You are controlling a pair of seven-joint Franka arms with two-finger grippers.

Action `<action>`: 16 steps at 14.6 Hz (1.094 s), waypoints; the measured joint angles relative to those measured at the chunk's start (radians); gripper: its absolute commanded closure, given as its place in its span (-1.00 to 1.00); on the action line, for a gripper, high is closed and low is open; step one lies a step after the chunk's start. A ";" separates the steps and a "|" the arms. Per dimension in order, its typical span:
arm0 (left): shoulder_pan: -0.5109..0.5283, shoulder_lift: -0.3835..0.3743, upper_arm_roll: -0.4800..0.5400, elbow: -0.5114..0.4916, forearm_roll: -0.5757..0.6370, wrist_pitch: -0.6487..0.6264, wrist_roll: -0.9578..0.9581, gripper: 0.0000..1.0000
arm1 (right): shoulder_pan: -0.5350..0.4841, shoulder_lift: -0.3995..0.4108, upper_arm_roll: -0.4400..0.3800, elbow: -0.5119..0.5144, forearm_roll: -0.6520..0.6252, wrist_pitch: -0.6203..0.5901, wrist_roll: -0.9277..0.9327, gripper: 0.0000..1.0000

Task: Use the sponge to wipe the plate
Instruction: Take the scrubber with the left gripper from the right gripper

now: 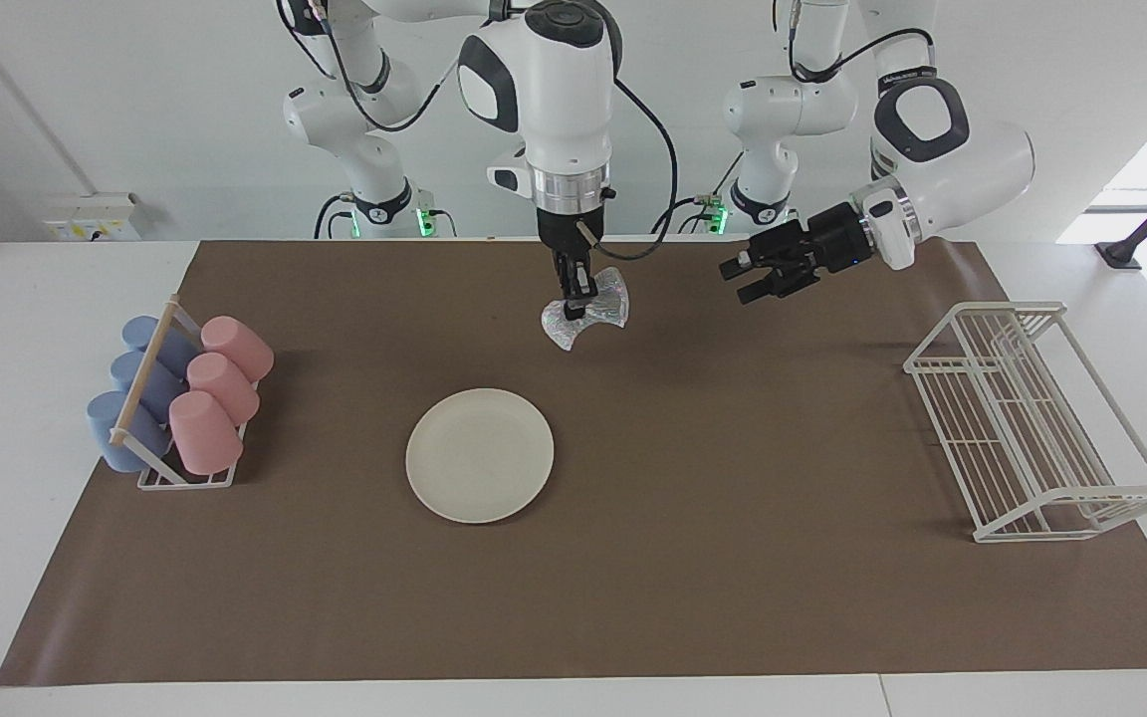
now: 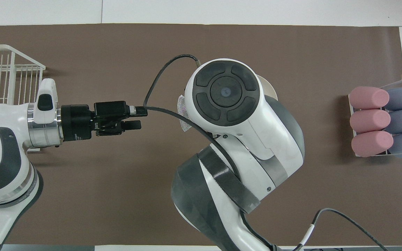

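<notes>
Two tools hang up in the air. The right tool [image 1: 581, 295] pinches the sponge [image 1: 588, 312] above the brown mat [image 1: 733, 558]. The left tool [image 1: 741, 282] is spread wide, holding nothing. The plate [image 1: 480, 455] lies on the mat.

Colours around the cream-white plate [image 1: 479, 455]

Plain plate on a brown mat [image 1: 733, 558]; silvery, glittery sponge [image 1: 588, 312] nearer the robots; pink cups [image 1: 215, 393] and blue cups [image 1: 130, 398] beside it; white wire rack [image 1: 1032, 423].
</notes>
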 measured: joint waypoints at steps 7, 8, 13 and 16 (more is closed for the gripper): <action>-0.167 0.057 0.000 0.037 -0.086 0.186 0.034 -0.97 | 0.000 0.000 0.000 0.000 0.000 0.005 0.000 1.00; -0.175 0.066 0.000 0.045 -0.086 0.190 0.034 -0.88 | 0.000 0.000 0.000 0.000 0.000 0.008 0.001 1.00; -0.182 0.089 0.001 0.069 -0.087 0.197 0.015 0.64 | 0.000 0.001 0.000 -0.002 0.000 0.019 0.008 1.00; -0.194 0.095 0.000 0.094 -0.088 0.198 -0.048 1.00 | 0.000 0.001 0.000 -0.002 0.000 0.019 0.008 1.00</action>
